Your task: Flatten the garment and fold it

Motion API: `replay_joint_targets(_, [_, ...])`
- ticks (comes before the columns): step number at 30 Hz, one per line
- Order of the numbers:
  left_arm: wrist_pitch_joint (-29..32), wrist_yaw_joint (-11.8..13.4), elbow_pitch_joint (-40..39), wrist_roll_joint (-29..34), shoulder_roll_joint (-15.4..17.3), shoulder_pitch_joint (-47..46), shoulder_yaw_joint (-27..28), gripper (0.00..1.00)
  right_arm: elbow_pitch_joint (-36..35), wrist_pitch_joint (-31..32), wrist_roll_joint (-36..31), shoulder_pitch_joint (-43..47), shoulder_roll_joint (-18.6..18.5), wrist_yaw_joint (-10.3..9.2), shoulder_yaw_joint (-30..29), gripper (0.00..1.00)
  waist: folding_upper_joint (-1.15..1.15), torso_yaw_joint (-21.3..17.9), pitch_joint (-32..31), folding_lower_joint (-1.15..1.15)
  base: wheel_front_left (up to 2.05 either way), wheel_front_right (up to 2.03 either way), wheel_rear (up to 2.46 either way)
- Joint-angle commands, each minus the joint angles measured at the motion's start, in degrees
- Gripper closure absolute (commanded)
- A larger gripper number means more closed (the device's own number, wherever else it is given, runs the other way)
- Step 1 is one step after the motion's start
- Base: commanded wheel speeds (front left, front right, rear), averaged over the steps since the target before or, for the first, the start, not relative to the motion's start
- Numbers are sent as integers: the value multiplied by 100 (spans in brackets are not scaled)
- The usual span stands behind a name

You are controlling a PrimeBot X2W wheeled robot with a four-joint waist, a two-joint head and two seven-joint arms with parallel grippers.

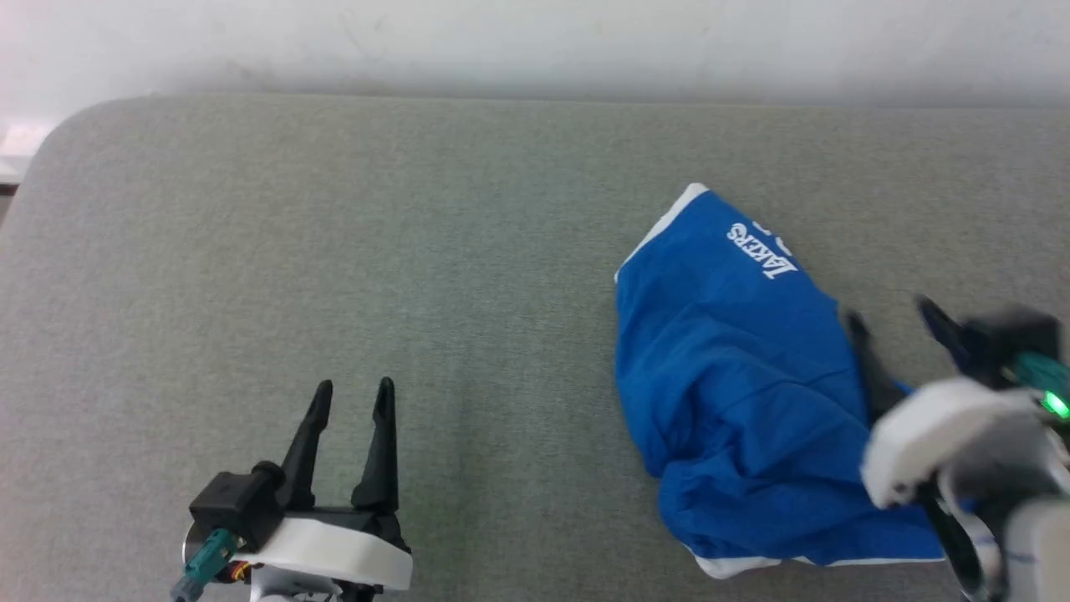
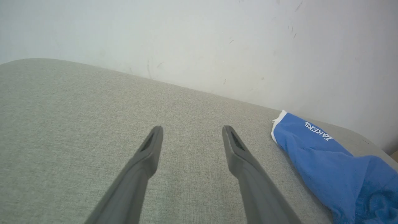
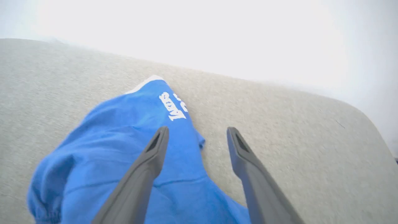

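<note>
A broad surface covered in grey-green woven cloth is seen, with its far left corner rounded. A white wall is met directly along its far edge, and small dark scuffs and scratches are scattered over the paint. Soft, even light is cast throughout. In the right wrist view the wall is washed out to a pale glare.

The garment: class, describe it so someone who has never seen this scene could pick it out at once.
Start at the grey padded surface and look to its right side, beside the right gripper. The garment lies there crumpled. It alone is bright blue, with white edge bands and white lettering.
</note>
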Motion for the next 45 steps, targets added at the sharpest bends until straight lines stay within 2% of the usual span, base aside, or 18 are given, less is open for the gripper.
replay_joint_targets(1, [-26, -19, 12, -42, -15, -96, -43, 0, -6, 147, 142, -306, -104, -5, 338, 0, 1, 161, 52, 0, 0, 0, 0])
replay_joint_targets(10, [-26, 22, 99, -213, -16, -194, -324, 0, 1176, 1790, 1027, -1720, -998, -5, 2433, 0, 1, 625, 192, 0, 0, 0, 0])
replay_joint_targets(17, [-26, 26, 175, -269, -16, -267, -482, 0, 2339, 2675, 1527, -2282, -1313, -5, 3384, 0, 1, 878, 237, 0, 0, 0, 0])
replay_joint_targets(18, [-26, 23, 193, -273, -16, -279, -509, 0, 2496, 2766, 1585, -2299, -1335, -5, 3455, 6, 1, 913, 231, 0, 0, 0, 0])
replay_joint_targets(19, [-26, 21, 211, -280, -16, -293, -539, 0, 2632, 2813, 1622, -2318, -1362, -5, 3509, 62, 1, 952, 226, 0, 0, 0, 0])
replay_joint_targets(20, [-26, 20, 228, -293, -16, -310, -572, 0, 2737, 2815, 1616, -2347, -1409, -5, 3584, 87, 1, 997, 215, 0, 0, 0, 0])
replay_joint_targets(21, [-26, 25, 239, -312, -16, -321, -598, 0, 2811, 2777, 1605, -2379, -1450, -5, 3657, 100, 1, 1030, 198, 0, 0, 0, 0])
replay_joint_targets(25, [-26, 47, 258, -357, -16, -323, -648, 0, 2934, 2411, 1572, -2536, -1438, -5, 3679, 100, 1, 1109, 141, 0, 0, 0, 0])
replay_joint_targets(33, [-26, 69, 247, -442, -16, -316, -807, 0, 3183, 1309, 1387, -3591, -921, -5, 3228, 100, 1, 1328, 245, 0, 0, 0, 0])
replay_joint_targets(42, [-26, 54, 251, -708, -16, -775, -1190, 0, 4453, 535, 415, -4893, -964, -5, 2786, 100, 1, 1850, 979, 0, 0, 0, 0])
replay_joint_targets(43, [-26, 57, 262, -738, -16, -825, -1233, 0, 4622, 440, 323, -4946, -958, -5, 2777, 95, 1, 1893, 1044, 0, 0, 0, 0])
replay_joint_targets(44, [-26, 62, 269, -767, -16, -869, -1269, 0, 4786, 352, 244, -4987, -943, -5, 2788, 67, 1, 1923, 1100, 0, 0, 0, 0])
replay_joint_targets(45, [-26, 69, 274, -793, -16, -907, -1298, 0, 4947, 276, 178, -5022, -919, -5, 2763, 9, 1, 1940, 1148, 0, 0, 0, 0])
